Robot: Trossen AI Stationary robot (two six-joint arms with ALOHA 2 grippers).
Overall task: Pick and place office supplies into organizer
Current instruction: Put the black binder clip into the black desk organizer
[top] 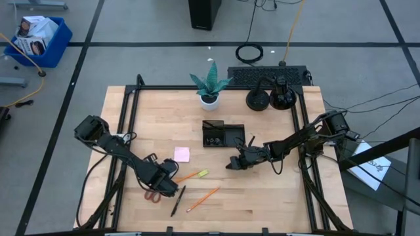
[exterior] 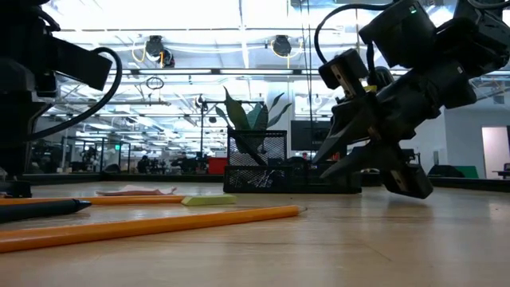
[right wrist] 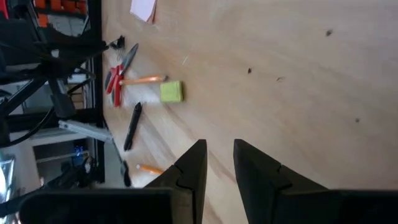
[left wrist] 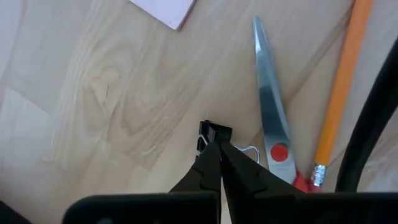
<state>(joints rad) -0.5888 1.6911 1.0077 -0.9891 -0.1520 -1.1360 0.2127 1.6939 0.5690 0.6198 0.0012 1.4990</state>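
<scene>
Wooden counter (top: pixel 262 196) fills mid-frame, the black organizer (top: pixel 222 135) at its centre. Lower left, the left hand (left wrist: pixel 217 149) is pinched closed on a black binder clip (left wrist: pixel 211 132) beside red-handled scissors (left wrist: pixel 273 127). Right of centre, the right hand (right wrist: pixel 219 155) hangs slightly open, empty.

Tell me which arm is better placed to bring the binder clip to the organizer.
Left. Its hand is already shut on the clip, beside the scissors. The right hand is nearer the organizer but open and empty.

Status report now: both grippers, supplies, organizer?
Left gripper shut on binder clip beside scissors. Right gripper open, empty, near organizer. Nothing blocking.
</scene>
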